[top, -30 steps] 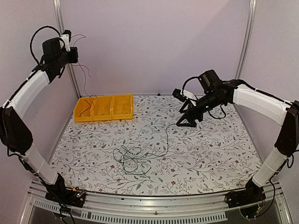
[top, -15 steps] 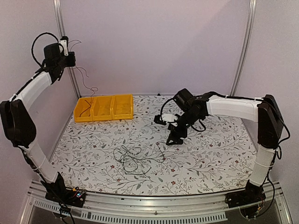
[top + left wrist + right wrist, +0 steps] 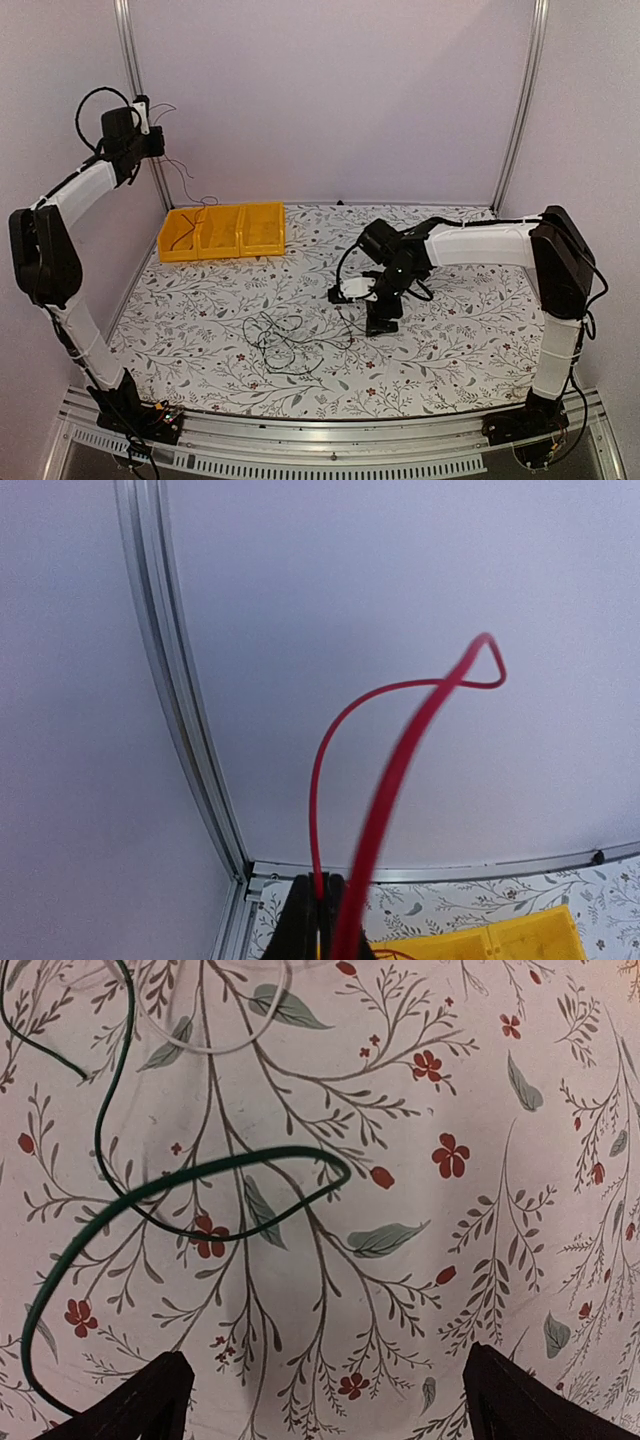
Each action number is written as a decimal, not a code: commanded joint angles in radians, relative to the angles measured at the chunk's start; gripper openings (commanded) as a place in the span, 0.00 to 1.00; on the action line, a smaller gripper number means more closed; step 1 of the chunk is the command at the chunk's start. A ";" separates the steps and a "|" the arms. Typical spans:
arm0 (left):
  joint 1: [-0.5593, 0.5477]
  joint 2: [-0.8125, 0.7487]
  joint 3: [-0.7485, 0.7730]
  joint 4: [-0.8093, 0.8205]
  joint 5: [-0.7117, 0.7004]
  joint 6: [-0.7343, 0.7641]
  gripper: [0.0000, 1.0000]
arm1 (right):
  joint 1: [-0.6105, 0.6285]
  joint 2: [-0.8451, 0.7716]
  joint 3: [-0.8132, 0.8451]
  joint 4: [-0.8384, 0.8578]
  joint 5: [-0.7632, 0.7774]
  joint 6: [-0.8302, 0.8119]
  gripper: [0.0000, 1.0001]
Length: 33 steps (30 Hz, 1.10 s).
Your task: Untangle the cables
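Pale lilac booth around a floral-print worktop (image 3: 460, 350)
Plain walls (image 3: 340, 100) meet at aluminium corner posts (image 3: 128, 60); a slotted aluminium rail (image 3: 330, 442) runs along the near edge, under soft light.

Cables (image 3: 290, 1150) just beside right claw (image 3: 325, 1370)

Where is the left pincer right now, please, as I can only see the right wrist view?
Observer: The left pincer is raised high in the back left corner, well above the table.
Operator: Does it hold anything?
Observer: Yes, the left wrist view shows it shut on the red cable.
Operator: Where does the tangle lie from my pincer?
Observer: The tangle lies on the table, left of the right pincer in the top view, nearer the front edge than the yellow bins.
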 commanded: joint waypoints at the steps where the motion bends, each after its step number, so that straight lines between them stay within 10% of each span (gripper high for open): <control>1: 0.026 -0.067 -0.008 0.023 -0.011 0.024 0.00 | -0.006 0.023 0.090 -0.057 -0.034 0.018 0.99; 8: 0.035 -0.108 -0.133 0.031 -0.116 0.093 0.00 | -0.058 0.012 0.248 -0.276 -0.343 -0.098 0.99; 13: 0.040 -0.087 -0.179 0.040 -0.046 0.034 0.00 | -0.063 -0.027 0.216 -0.280 -0.299 -0.155 0.99; 18: 0.025 -0.046 -0.210 0.051 -0.004 -0.006 0.00 | -0.033 -0.006 0.100 -0.051 0.121 -0.026 0.99; 33: -0.009 0.092 -0.252 0.042 0.000 -0.038 0.00 | -0.040 0.034 0.145 -0.078 0.031 0.124 0.99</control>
